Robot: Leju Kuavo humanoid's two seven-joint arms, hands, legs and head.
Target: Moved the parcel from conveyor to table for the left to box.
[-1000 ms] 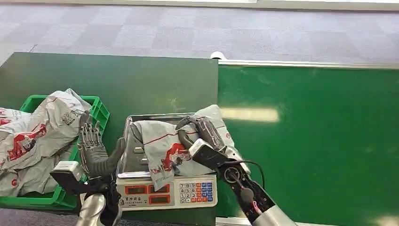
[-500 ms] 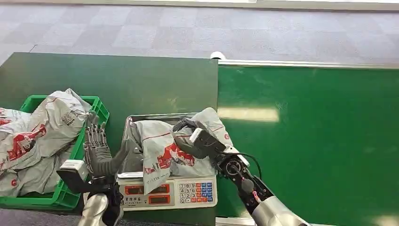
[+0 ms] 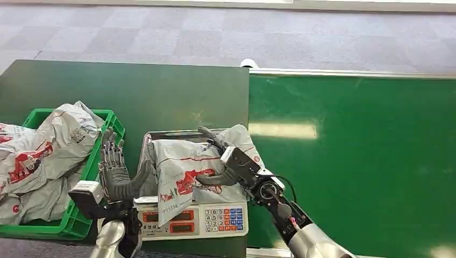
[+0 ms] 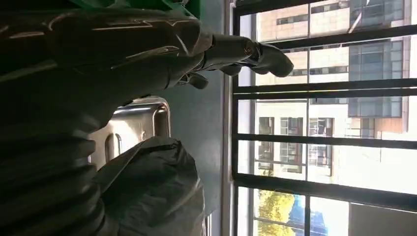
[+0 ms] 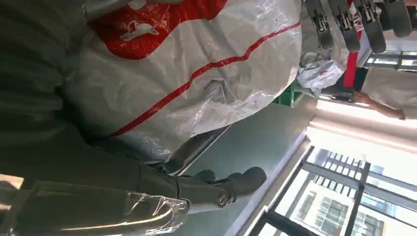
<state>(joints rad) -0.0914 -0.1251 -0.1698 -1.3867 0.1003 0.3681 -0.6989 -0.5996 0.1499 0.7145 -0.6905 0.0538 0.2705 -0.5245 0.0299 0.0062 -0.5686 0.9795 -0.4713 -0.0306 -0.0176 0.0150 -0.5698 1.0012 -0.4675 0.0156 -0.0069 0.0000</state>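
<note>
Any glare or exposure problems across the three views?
Head view: evenly lit, one bright reflection streak on the conveyor belt. Left wrist view: windows blown out, so the left hand and parcel go dark. Right wrist view: specular shine on the parcel's plastic, overexposed band by the window.

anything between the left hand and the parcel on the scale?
Nothing. In the head view the left hand stands open beside the scale's steel tray, a narrow bare gap short of the grey parcel. The right hand rests on the parcel.
</note>
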